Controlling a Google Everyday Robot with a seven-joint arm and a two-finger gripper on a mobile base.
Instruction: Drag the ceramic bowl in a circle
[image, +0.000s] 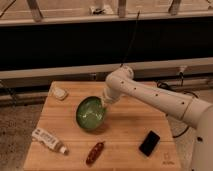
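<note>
one arm reaches over the wooden surface (125, 132); its tool (105, 102), fingers closed, pinches the right rim of the ceramic bowl (90, 114), which is held tilted above the surface, near its middle.

One ceramic bowl (91, 113), one claw (105, 103).

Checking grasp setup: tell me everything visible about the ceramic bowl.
The ceramic bowl is round, shallow, glossy green with pale streaks inside and a darker rim. It looks tilted, its opening facing the camera, held above the wooden table left of centre. The gripper, shut, meets its upper right rim. Nothing else touches it.
</note>
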